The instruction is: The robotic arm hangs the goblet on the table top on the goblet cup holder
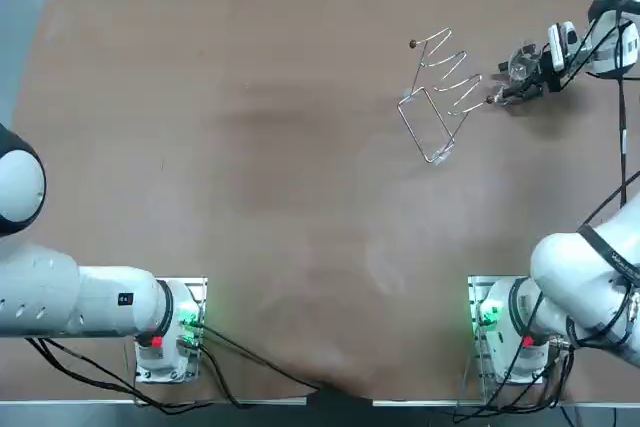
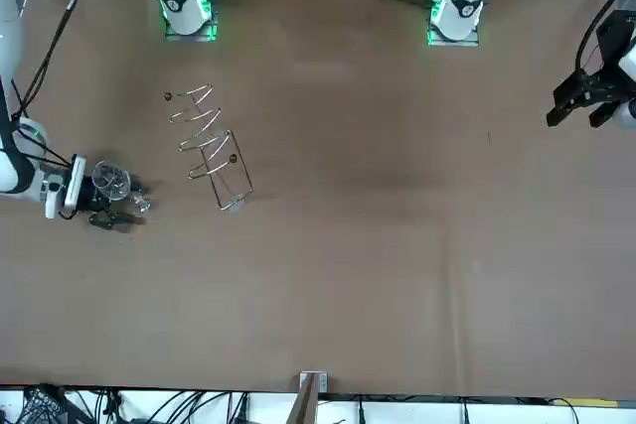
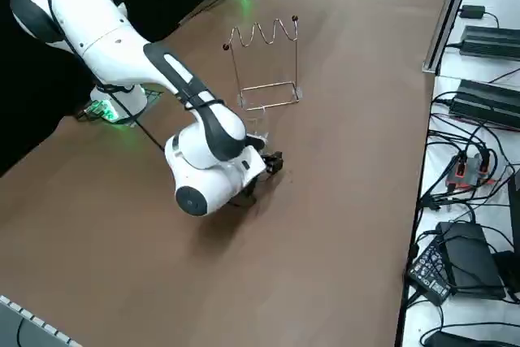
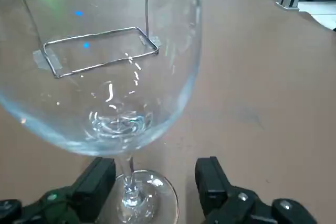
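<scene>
Your right arm's fingers point(image 4: 97, 182) stand wide apart, low over the table point(image 1: 250, 197), and straddle the stem of the goblet point(image 4: 105, 77). The stem sits nearer one finger, and you cannot tell whether it touches. The goblet stands upright on its foot, its bowl just above the fingertips. Just beyond the fingers stands the wire goblet cup holder point(image 4: 100, 51), its rectangular base flat on the table.

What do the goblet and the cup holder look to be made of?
Goblet: clear, glossy glass by the look, the table showing through its bowl; clear plastic cannot be excluded. Cup holder: thin bent wire, shiny silver, likely metal. The right claw stands open astride the goblet's stem.
</scene>
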`<action>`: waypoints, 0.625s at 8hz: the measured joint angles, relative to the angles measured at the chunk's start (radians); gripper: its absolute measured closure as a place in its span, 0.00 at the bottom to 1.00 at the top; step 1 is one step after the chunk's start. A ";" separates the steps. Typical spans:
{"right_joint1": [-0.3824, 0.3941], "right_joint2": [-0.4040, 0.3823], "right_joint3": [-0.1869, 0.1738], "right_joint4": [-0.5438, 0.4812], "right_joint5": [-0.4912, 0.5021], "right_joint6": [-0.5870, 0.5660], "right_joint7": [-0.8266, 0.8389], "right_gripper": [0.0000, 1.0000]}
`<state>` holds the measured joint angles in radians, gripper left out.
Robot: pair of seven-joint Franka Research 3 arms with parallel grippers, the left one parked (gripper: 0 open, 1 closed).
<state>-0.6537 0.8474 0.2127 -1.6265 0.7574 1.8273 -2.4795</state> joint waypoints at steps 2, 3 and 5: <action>0.000 0.001 0.000 0.000 0.001 0.001 0.000 0.19; 0.000 0.001 0.000 0.000 0.001 0.003 0.000 0.23; -0.001 0.001 -0.001 -0.001 0.002 0.006 0.001 0.41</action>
<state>-0.6548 0.8482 0.2117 -1.6273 0.7596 1.8337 -2.4786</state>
